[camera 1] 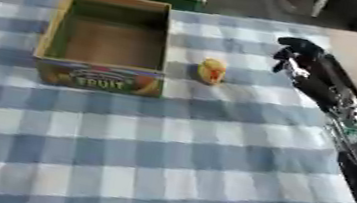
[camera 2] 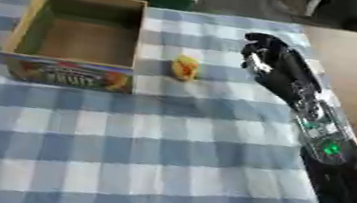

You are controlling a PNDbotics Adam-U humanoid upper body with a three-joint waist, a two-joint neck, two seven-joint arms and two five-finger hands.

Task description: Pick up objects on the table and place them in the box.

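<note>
Left eye view: right hand (camera 1: 304, 66), fingers curled and empty, hovers right of the yellow toy (camera 1: 211, 71), poised to grasp it for the box (camera 1: 99, 80).

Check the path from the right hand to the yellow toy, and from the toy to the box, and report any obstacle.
Nothing visible blocks either path. The right hand is right of the yellow toy with only bare checked cloth between. The open box sits just left of the toy.

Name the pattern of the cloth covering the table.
Blue and white checks on the tablecloth, clearest in the left eye view.
</note>
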